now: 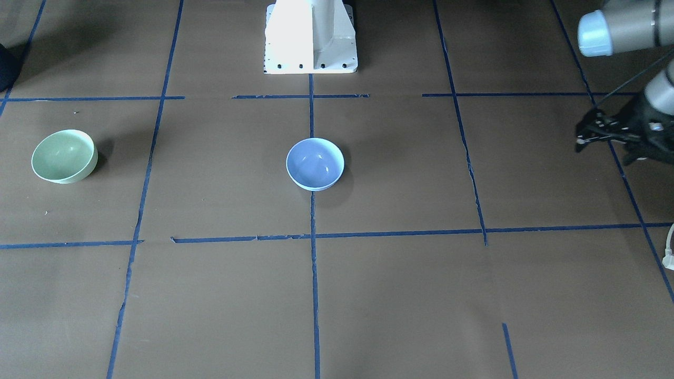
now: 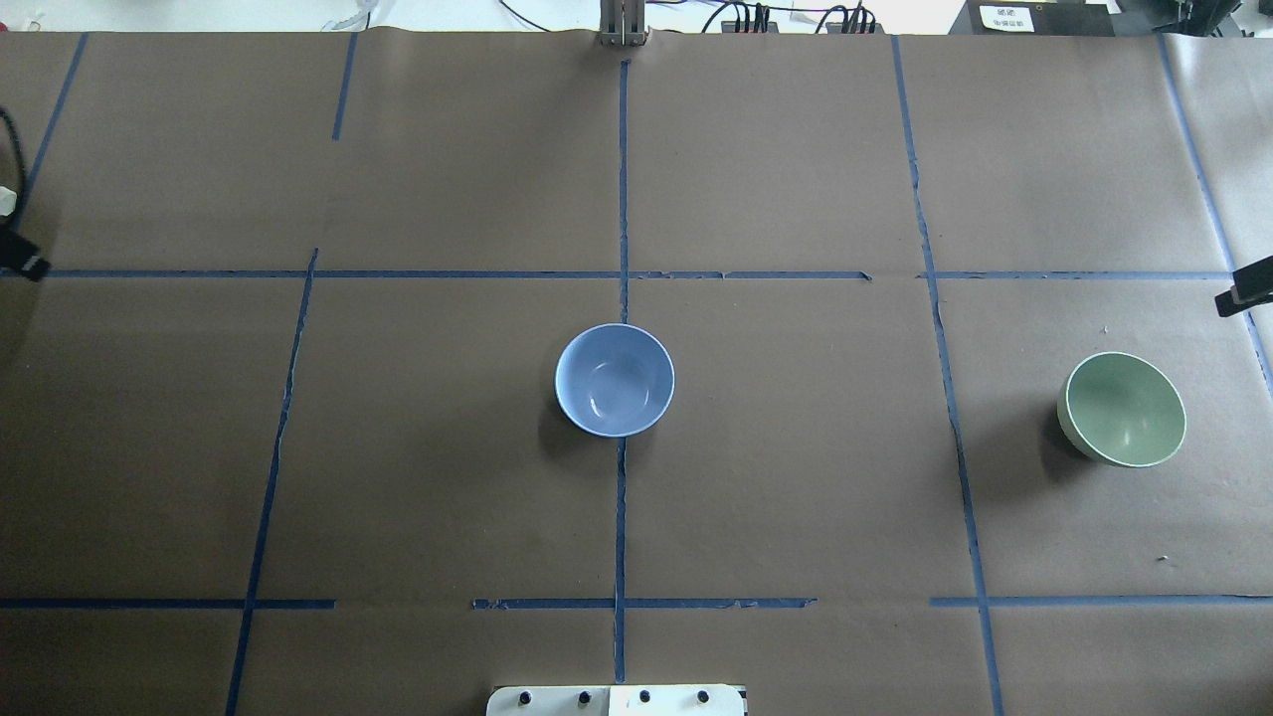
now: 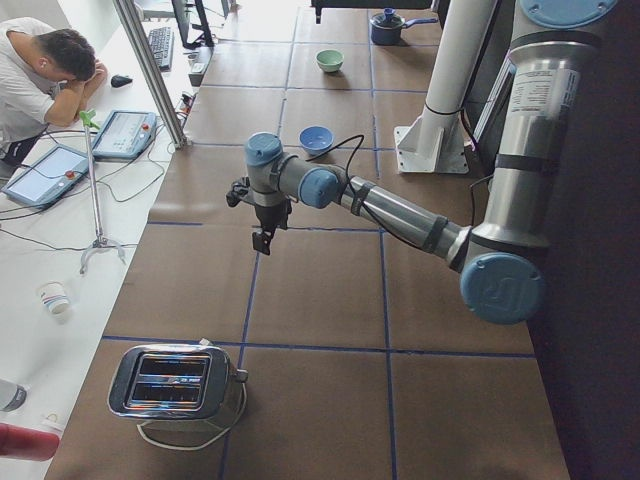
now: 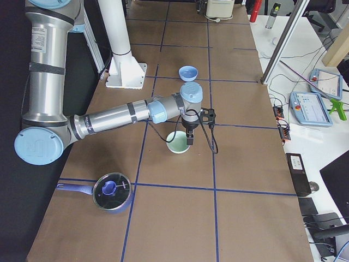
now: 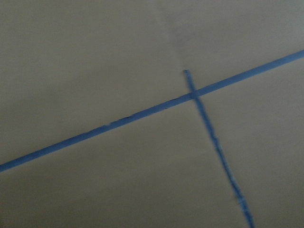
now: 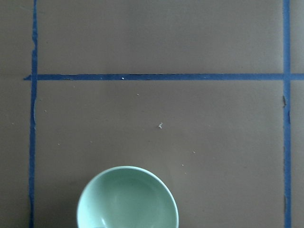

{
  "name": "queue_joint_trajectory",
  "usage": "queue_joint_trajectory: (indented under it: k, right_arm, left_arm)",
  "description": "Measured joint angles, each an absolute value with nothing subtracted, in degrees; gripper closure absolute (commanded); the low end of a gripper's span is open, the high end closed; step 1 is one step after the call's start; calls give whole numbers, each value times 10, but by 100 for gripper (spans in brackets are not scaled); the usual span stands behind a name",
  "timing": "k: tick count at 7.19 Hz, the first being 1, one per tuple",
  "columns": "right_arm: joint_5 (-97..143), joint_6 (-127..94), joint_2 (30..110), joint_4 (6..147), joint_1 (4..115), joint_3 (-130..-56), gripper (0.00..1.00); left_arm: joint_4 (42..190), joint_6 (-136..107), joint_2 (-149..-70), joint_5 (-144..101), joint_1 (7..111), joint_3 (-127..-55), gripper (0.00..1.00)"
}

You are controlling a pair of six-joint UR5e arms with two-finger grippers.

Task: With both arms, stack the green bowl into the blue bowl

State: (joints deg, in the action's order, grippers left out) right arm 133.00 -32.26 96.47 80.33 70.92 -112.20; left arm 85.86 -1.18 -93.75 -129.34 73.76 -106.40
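The green bowl (image 2: pixel 1125 409) stands upright on the table's right side; it also shows at the left of the front view (image 1: pixel 64 156) and at the bottom of the right wrist view (image 6: pixel 127 199). The blue bowl (image 2: pixel 614 380) stands upright and empty at the table's middle (image 1: pixel 315 163). My left gripper (image 1: pixel 581 138) hovers far to the left of the blue bowl, its fingers apart and empty. Only a tip of my right gripper (image 2: pixel 1243 294) shows at the overhead view's right edge, just beyond the green bowl. In the right side view it (image 4: pixel 189 140) hangs above the bowl's far rim.
The white pedestal base (image 1: pixel 310 37) stands at the robot's side of the table. A toaster (image 3: pixel 170 382) sits at the table's left end and a lidded blue pot (image 4: pixel 112 192) at its right end. Blue tape lines cross the brown table cover (image 2: pixel 796 477).
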Motion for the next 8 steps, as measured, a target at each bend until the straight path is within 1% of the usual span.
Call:
queue_joint_trajectory:
  k: [2, 4, 6, 8]
  right_arm:
    - [1317, -396, 968, 743, 673, -1122, 0]
    - [1314, -406, 984, 723, 664, -1120, 0]
    - [1308, -426, 996, 672, 653, -1100, 0]
    - [1290, -462, 1016, 569, 627, -1055, 0]
  left_arm:
    - [832, 87, -858, -1339, 836, -1047, 0]
    - [843, 121, -808, -1363, 871, -1028, 0]
    - [869, 126, -793, -1354, 876, -1024, 0]
    - [878, 126, -792, -1352, 877, -1024, 0]
